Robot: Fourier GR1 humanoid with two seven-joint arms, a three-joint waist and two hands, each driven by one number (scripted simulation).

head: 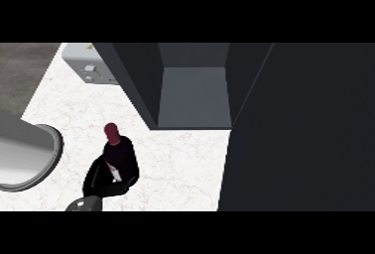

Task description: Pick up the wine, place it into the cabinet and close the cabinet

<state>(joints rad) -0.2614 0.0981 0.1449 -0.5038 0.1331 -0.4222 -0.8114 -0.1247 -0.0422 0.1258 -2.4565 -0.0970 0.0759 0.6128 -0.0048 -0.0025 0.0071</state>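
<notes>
At the far left, a round grey object stands on the marble surface. Just right of it, the wine is gripped by the fingers of the left hand, curled round its dark body. The open cabinet remains unfilled; placing and closing are judged outstanding. No label can be read. The right hand is not seen.

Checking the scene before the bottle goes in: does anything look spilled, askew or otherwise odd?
Nothing stands out. The dark wine bottle with the red cap is upright in the black left hand, whose fingers curl round it. The dark grey cabinet stands open on the white marble counter, no spill showing.
</notes>
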